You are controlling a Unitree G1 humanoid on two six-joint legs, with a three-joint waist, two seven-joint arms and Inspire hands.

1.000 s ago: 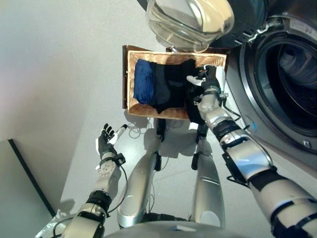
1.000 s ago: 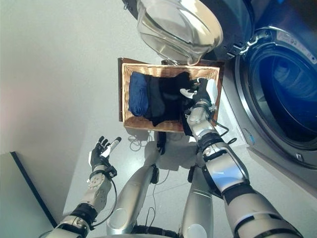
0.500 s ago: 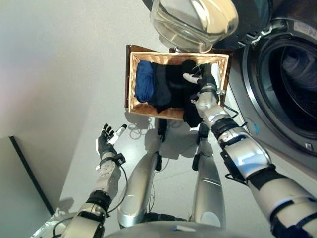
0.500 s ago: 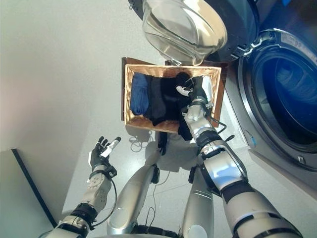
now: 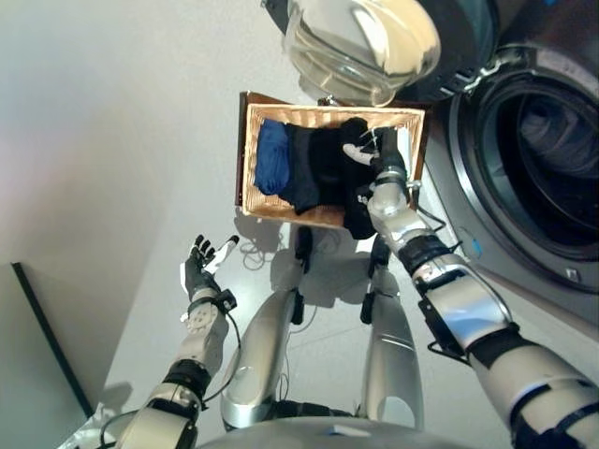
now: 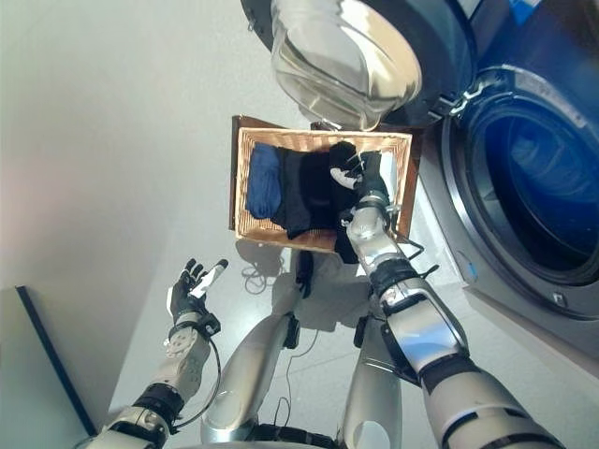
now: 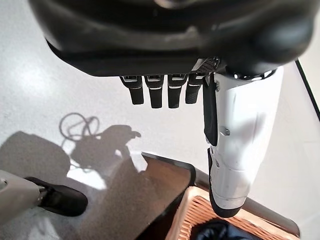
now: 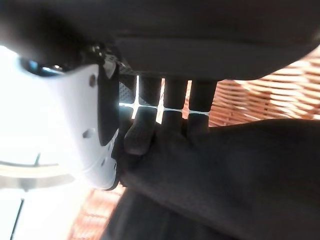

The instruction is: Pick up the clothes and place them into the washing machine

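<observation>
Two robot hands show, and only the right one is at work. The right robot hand [image 5: 382, 161] is down in the basket [image 5: 251, 159], its fingers [image 8: 141, 135] curled into the dark cloth [image 5: 328, 168] with the white-covered thumb [image 8: 75, 125] closing against them, so it is pinching a fold of that garment at the basket's end nearest the washer [image 5: 524, 168]. The grip sits there, I judge, because that end gives the shortest swing to the drum.

Part of the dark cloth spills over the basket's near rim below the wrist (a sign that the piece is only partly gathered and may drag when lifted). Beside it, towards the far end of the basket, lies a blue garment [image 5: 271, 157], untouched and well clear of the fingers.

Out to the side, the left robot hand [image 5: 199, 269] hangs over the floor [image 5: 112, 140] with fingers spread and relaxed, holding nothing; it seems parked out of the way.

Just beside the basket the washer stands with its round door [image 5: 360, 42] swung wide above the basket's far rim, leaving the drum mouth open to receive the load. Some cloth seems to lie inside already, though dimly seen.
</observation>
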